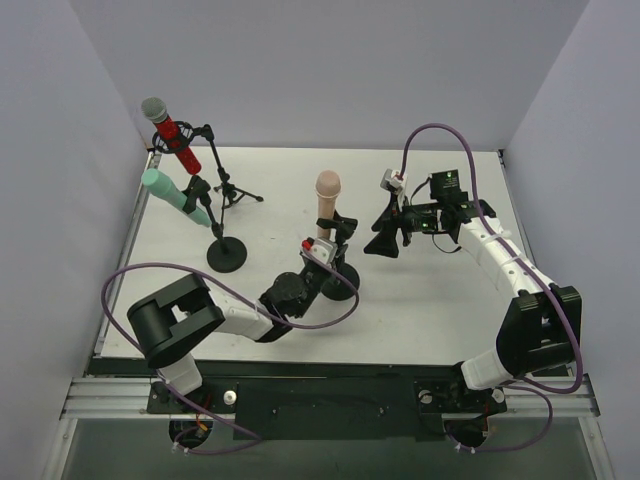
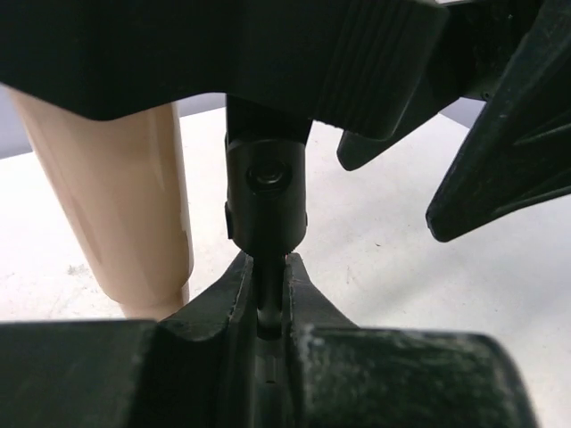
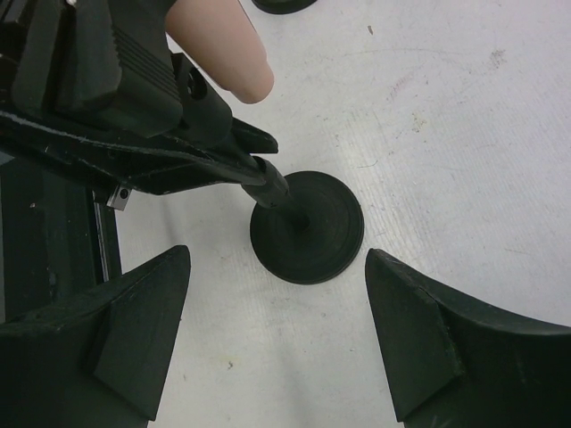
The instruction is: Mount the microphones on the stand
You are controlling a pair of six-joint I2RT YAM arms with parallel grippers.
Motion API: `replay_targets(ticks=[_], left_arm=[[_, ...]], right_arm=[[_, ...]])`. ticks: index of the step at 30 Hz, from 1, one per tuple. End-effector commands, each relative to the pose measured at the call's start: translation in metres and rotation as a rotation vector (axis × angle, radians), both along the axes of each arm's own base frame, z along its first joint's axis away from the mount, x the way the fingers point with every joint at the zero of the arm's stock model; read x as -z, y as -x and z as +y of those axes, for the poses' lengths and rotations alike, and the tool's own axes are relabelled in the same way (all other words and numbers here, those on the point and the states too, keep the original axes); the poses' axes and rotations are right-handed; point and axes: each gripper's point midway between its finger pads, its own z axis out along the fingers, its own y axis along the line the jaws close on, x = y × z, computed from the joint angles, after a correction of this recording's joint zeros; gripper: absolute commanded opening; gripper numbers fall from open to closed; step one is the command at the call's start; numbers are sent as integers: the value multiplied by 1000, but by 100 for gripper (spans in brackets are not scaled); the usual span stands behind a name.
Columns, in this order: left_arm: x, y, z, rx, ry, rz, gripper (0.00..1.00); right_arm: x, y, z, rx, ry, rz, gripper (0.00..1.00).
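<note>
The left gripper (image 1: 340,232) is clamped on the thin stem of the near stand (image 3: 317,232). Its fingers (image 2: 223,312) are pressed together around the post just beneath the swivel joint (image 2: 266,196).

The peach-pink microphone (image 1: 327,195) stands upright just beside this gripper. In the left wrist view its body is to the left of the closed fingers, and from above its head rises past them. Whether it is fully seated in the stand's clip cannot be told.

The right gripper (image 1: 385,243) hangs a little to the right of the left gripper, apart from it. Its fingers (image 3: 116,339) are spread wide and nothing is held between them. In its wrist view the stand's round base is framed between the two fingertips and lies below them on the white table (image 1: 430,300). The left gripper and the microphone's lower end are seen ahead and to the left.

The red microphone (image 1: 170,135) is well away to the left of both grippers, tilted in a tripod stand (image 1: 228,190). The mint-green microphone (image 1: 172,192) is just below it, also tilted, carried by a second round-base stand (image 1: 227,255).
</note>
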Motion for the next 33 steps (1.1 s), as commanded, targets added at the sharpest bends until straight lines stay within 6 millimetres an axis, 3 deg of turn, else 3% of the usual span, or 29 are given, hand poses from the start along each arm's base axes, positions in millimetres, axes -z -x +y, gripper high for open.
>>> replay_targets(ticks=[1,3,8,9,12,18,20,26,32,33], left_arm=[[-30,-6,-3,-27,65,-65,2],[-35,-5,-1,-25,56,-87,0],[-58,-14,32,-68,26,-139,0],[-55,-25,46,-98,1,-129,0],[-73,-42,81,-138,4,-147,0],[-73,-95,153,-244,3,-136,0],[-71,-105,161,-250,4,-135,0],[-57,-123,160,-228,-12,-124,0],[-39,-121,162,-227,2,-77,1],[-37,-120,163,-231,3,-71,7]], right_arm=[[-17,-2,4,-34,-36,-44,74],[-17,-2,3,-33,-35,-44,74],[-18,-2,3,-34,-39,-41,74],[-17,-2,3,-34,-39,-39,74],[-17,-1,3,-35,-39,-39,74],[-17,-1,4,-38,-44,-32,74],[-17,-1,4,-38,-44,-32,74],[-16,-2,4,-37,-45,-25,74],[-15,-2,4,-35,-43,-22,74],[-13,-2,4,-35,-42,-17,74]])
